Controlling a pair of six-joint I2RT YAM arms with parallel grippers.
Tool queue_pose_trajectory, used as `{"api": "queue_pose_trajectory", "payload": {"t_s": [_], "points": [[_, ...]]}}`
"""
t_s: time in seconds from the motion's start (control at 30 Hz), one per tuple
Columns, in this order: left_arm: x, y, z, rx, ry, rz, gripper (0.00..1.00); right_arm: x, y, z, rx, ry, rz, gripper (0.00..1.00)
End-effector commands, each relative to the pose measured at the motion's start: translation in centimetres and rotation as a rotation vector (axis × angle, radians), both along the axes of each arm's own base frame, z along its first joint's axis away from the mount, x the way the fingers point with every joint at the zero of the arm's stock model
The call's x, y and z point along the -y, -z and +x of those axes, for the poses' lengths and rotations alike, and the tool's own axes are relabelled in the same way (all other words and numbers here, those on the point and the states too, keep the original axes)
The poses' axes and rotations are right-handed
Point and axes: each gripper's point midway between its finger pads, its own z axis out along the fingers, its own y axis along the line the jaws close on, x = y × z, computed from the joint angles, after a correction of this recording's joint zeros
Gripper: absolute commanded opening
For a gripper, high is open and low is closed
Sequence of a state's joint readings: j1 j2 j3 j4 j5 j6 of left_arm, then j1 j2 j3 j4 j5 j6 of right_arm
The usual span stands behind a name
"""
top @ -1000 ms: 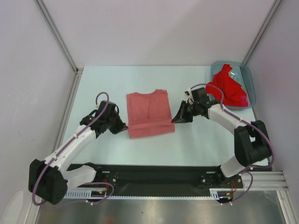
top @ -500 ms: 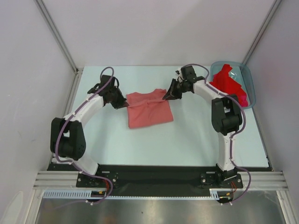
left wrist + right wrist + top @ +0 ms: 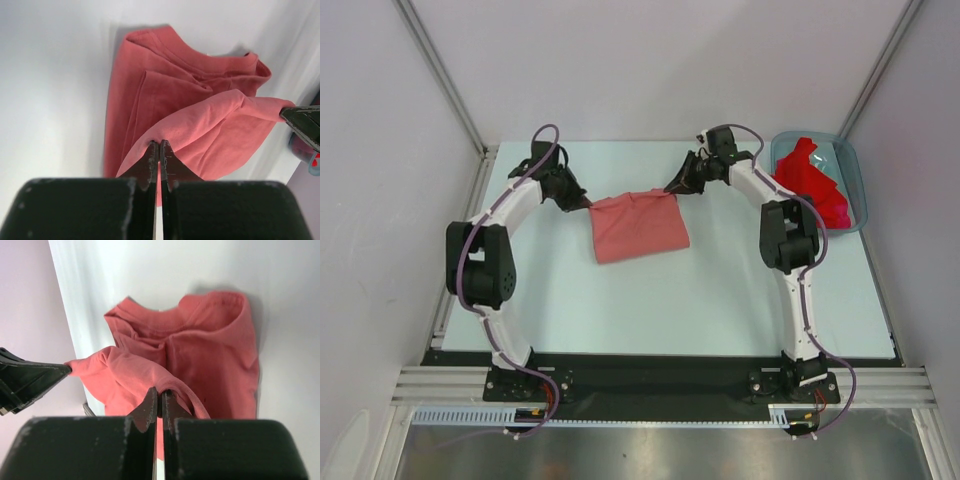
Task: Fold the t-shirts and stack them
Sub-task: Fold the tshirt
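1. At the left of the desk (image 3: 740, 290), left end effector (image 3: 586, 204): jaws pressed together, pinching one corner of the pink tee (image 3: 638, 228). Its wrist view shows only a thin edge of cloth between the fingertips.
2. Centre, pink tee: partly folded, with the lower layers flat on the desk and the collar showing beyond. The held edge is raised over them and spans the two end effectors. This edge sags between the pinch points, so the cloth is judged soft, light and limp. It will drape rather than keep a shape, and so thin a pinch could slip under a sharp pull. It is best taken at hem or fold corners, both at once, and kept level and lightly taut.
3. Right of centre, right end effector (image 3: 673, 190): jaws likewise pressed together, pinching the opposite corner of the same edge.
4. Far right, bin (image 3: 855, 190): holds crumpled red tees (image 3: 808, 182), well apart from the pink tee and touched by neither arm. They are probably as limp, and would need spreading flat before their corners can be found.
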State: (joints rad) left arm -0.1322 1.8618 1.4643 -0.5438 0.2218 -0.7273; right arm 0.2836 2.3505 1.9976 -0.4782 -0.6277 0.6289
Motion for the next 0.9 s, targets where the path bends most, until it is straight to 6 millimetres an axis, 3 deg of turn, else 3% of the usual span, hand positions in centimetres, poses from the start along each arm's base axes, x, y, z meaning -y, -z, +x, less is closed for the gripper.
{"api": "queue_pose_trajectory", "payload": {"t_s": [0.0,0.23,0.6,0.87], "points": [[-0.5,-1.5,2.1,0.062,0.017,-0.019,0.00,-0.5,-1.3,2.3,0.042,0.014,0.060,0.00],[-0.7,-0.2,3.9,0.054,0.022,-0.040,0.00,-1.1,-0.6,4.0,0.049,0.023,0.105,0.00],[-0.3,1.4,6.4,0.052,0.041,-0.056,0.00,-0.2,0.1,5.5,0.049,0.073,0.114,0.00],[-1.9,2.6,7.0,0.029,-0.002,-0.033,0.00,0.2,0.6,6.5,0.046,0.100,0.136,0.00]]}}
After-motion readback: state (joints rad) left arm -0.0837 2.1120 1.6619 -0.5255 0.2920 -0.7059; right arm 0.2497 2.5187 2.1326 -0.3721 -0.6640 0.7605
